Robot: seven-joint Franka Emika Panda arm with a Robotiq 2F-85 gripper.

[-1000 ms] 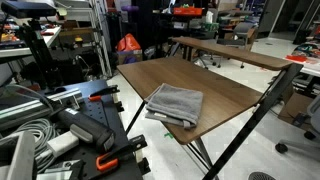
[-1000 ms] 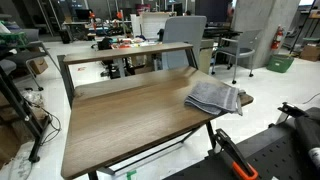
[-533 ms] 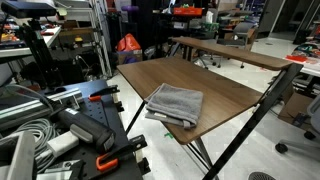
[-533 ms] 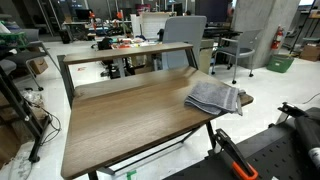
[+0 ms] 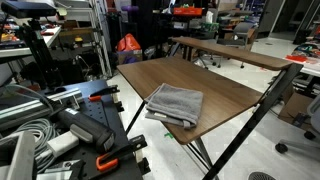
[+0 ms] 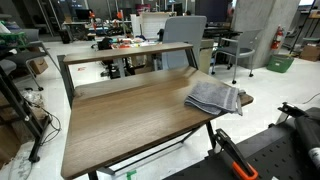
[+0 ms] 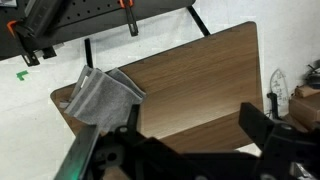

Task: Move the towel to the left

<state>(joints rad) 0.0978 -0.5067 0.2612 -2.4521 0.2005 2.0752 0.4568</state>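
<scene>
End effector (image 7: 192,132) shows only in the wrist view. It is dark, blurred and cut off by the bottom edge. Its fingers look spread wide, with nothing pinched and only bare surface (image 7: 205,75) between them. One grey towel (image 7: 103,95), folded and rumpled, lies on a corner of the surface. In the wrist view one towel corner pokes past the surface's edge. In both exterior views the towel (image 5: 175,105) (image 6: 215,97) sits at the surface's edge, apart from the end effector. An exterior view adds a raised shelf (image 6: 125,50) along the surface's far side. Two orange-handled clamps (image 7: 129,10) lie beyond the surface, cut off at the top of the wrist view. Count: one towel, one surface.
</scene>
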